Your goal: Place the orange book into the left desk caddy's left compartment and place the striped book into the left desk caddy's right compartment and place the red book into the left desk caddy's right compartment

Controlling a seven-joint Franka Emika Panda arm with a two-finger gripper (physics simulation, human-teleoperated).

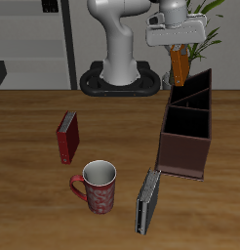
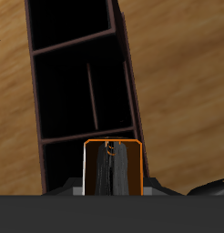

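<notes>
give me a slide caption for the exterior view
Gripper holds the bright orange book above the long maroon-brown desk caddy.

The robot's arm (image 1: 122, 44) is glossy white, built of thick rounded segments that swell at the joints, with soft grey shading along their curves. It rises from a flat, dark, rounded base plate (image 1: 117, 82), nearly black, far behind and to one side of the gripper. Above the gripper (image 1: 179, 61) sits a pale grey-white block-shaped hand body (image 1: 171, 34), wider than tall, with squared edges. In the wrist view the gripper's underside shows as a dark grey band with lighter grey rounded shapes at its edge.
</notes>
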